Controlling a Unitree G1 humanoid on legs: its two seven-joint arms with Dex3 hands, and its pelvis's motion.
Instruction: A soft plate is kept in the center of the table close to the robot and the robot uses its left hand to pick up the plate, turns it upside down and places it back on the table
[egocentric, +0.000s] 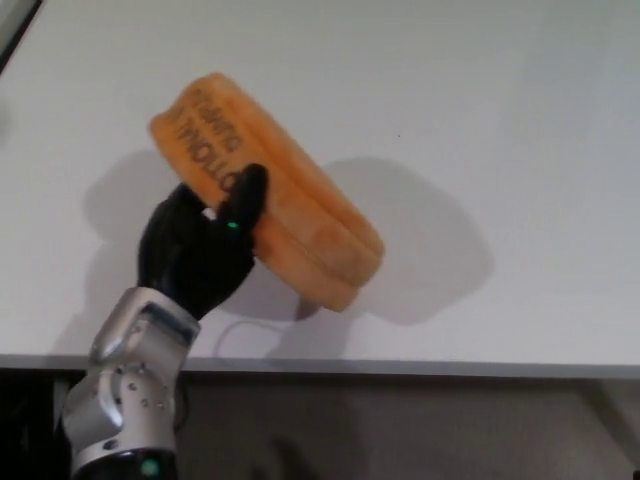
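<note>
Our left arm, silver and black

We are seeing a black left hand (195, 250) showing a green light, joining a silver screw-dotted wrist (130, 385).
</note>
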